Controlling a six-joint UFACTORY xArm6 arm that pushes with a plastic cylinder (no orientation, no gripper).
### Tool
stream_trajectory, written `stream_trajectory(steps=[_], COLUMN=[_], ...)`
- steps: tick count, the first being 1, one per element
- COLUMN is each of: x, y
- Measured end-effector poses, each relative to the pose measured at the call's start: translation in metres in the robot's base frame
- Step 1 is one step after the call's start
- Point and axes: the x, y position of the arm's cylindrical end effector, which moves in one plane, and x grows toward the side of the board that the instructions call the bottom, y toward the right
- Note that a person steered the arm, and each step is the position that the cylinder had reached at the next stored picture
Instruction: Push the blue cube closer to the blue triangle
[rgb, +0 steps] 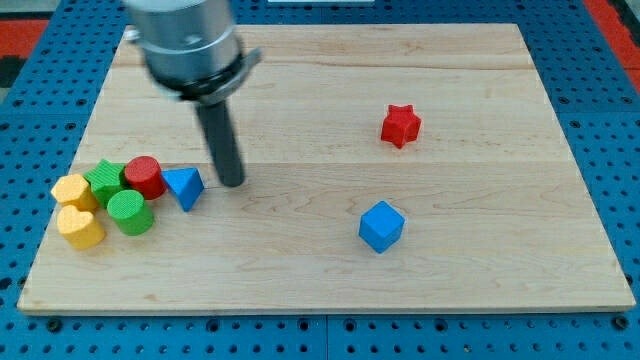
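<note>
With our tip (232, 183) just right of the blue triangle (185, 186) and no end effector to open or close, we should circle to the far-right side of the blue cube (381, 226) and push it left.

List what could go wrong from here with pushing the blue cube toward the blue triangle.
1. My tip sits just right of the blue triangle, far from the blue cube; a careless move could knock the triangle into the red cylinder and green cylinder beside it.
2. The cube lies toward the view's bottom; an off-centre push may spin it or send it toward the board edge.
</note>
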Motion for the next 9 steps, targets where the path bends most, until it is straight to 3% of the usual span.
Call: stream_trajectory(steps=[2,3,5,6,8,9], x=[0.008,0.051,0.104,0.075,0.054,0.018], y=[0.181,0.22,0.118,0.066,0.105,0.11])
